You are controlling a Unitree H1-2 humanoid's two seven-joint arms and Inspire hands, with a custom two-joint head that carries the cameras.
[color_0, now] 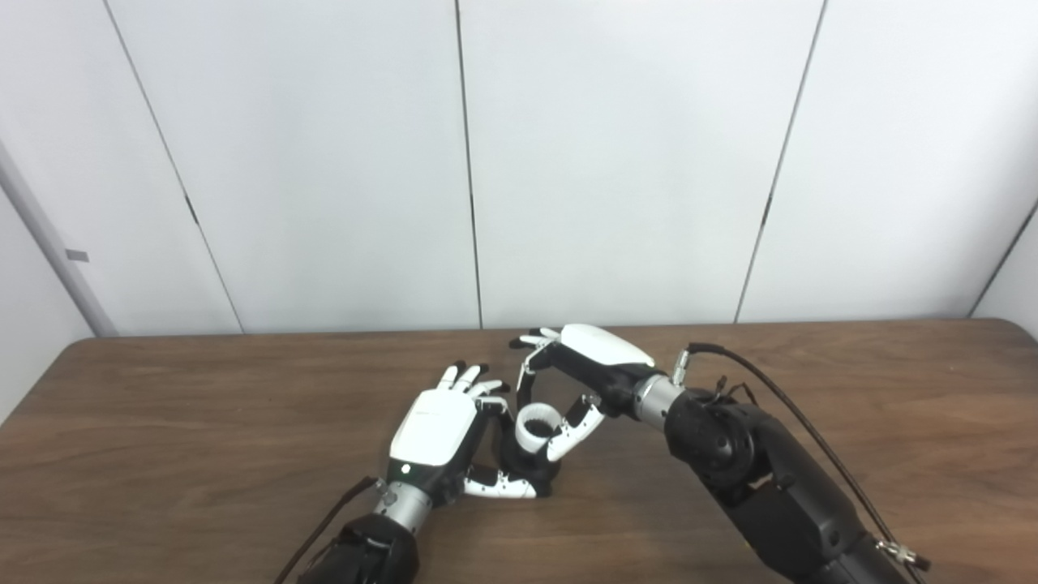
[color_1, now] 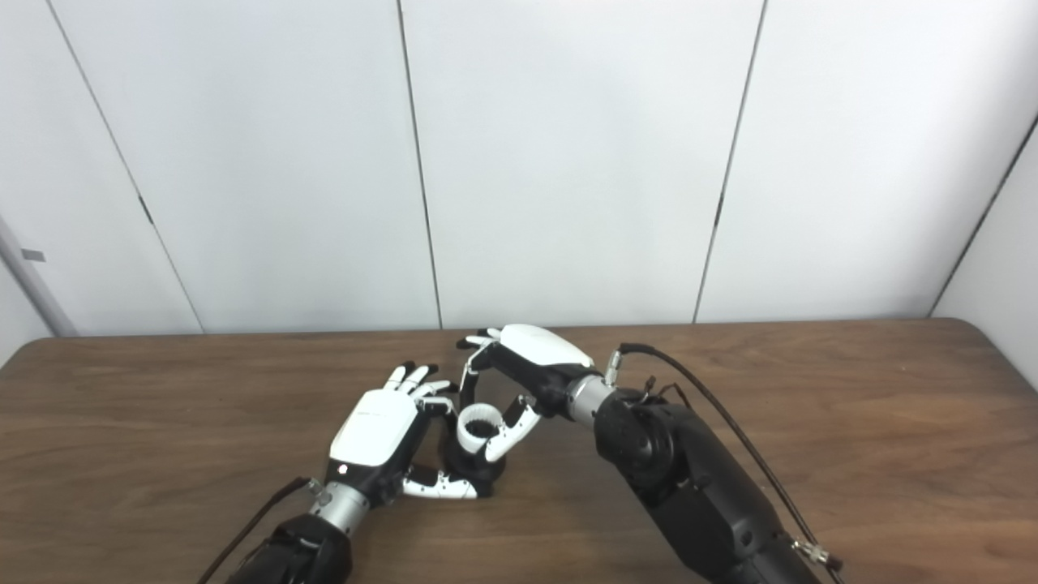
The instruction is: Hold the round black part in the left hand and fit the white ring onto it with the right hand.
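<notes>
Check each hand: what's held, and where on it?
Left hand grips the black part around its lower sides. Right hand pinches the white ring by its rim, on top of the black part.

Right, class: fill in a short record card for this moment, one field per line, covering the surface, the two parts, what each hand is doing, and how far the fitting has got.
Surface: brown wooden table
Black part: round black part, held in the left hand
White ring: white ring, on top of the black part
Left hand: left hand, fingers and thumb around the black part
Right hand: right hand, fingers and thumb at the ring
Fit: ring on the part; fully seated cannot be told
</notes>
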